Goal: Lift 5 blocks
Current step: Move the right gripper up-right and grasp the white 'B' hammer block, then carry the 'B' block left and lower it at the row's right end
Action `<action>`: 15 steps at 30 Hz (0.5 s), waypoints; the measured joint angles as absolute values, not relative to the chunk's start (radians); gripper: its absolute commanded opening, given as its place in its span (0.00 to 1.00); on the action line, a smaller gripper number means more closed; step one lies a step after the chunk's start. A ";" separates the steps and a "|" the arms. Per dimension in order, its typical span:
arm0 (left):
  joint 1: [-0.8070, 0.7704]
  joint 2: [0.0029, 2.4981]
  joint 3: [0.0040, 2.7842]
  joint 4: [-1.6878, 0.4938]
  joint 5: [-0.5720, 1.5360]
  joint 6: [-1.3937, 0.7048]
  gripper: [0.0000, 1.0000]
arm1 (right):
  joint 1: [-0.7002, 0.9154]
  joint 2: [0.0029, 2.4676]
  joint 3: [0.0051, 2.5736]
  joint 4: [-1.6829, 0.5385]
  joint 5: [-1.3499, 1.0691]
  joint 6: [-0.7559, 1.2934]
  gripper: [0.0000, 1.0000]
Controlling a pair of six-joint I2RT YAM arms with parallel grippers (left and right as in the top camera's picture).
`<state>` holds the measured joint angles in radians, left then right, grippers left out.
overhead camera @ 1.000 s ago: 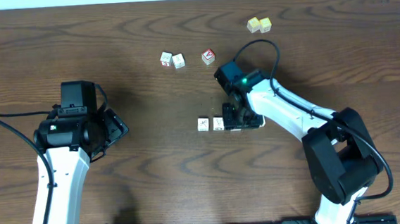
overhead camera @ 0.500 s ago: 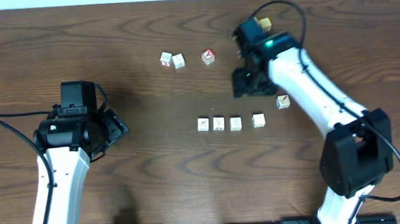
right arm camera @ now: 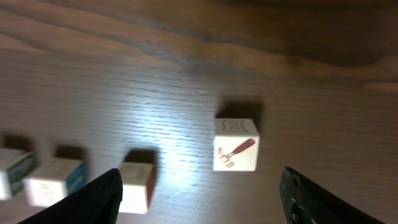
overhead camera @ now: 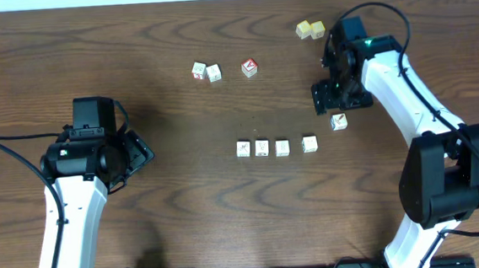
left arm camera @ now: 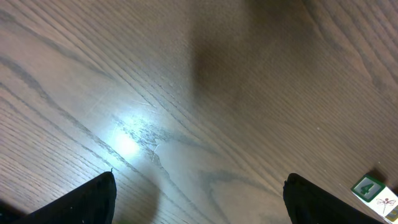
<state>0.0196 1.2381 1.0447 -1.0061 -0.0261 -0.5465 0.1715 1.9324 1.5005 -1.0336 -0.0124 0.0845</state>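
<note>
Several small whitish blocks lie in a row (overhead camera: 262, 148) on the table, and one more block (overhead camera: 338, 122) sits apart to their right. My right gripper (overhead camera: 328, 96) hovers just behind that separate block, open and holding nothing. In the right wrist view the block with a hammer mark (right arm camera: 236, 144) rests on the wood ahead of my right gripper (right arm camera: 199, 205), and its row neighbours (right arm camera: 137, 186) trail off to the left. My left gripper (overhead camera: 135, 154) (left arm camera: 205, 208) stands open and empty at the left, with one block (left arm camera: 373, 193) at the lower right edge of the left wrist view.
Two more whitish cubes (overhead camera: 206, 71) and a red-faced cube (overhead camera: 249, 67) sit at the back centre. Two pale yellow cubes (overhead camera: 310, 30) lie at the back, close to the right arm's wrist. The table (overhead camera: 185, 205) is dark wood.
My right arm has moved from the row of blocks back and to the right, uncovering two blocks of the row and the separate block. Its jaws have spread wider. The left arm has not moved.
</note>
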 measured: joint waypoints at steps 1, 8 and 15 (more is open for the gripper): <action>0.020 1.238 1.045 -1.006 -0.026 -0.546 0.86 | 0.171 1.932 1.484 -1.021 0.003 0.078 0.79; 0.020 1.238 1.045 -1.006 -0.026 -0.546 0.86 | 0.171 1.932 1.365 -0.914 0.081 0.055 0.78; 0.020 1.238 1.045 -1.006 -0.026 -0.546 0.86 | 0.171 1.932 1.311 -0.843 0.097 0.043 0.69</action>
<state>0.0196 1.2381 1.0447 -1.0061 -0.0261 -0.5465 0.1711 1.9324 1.3106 -0.8433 0.0971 0.0425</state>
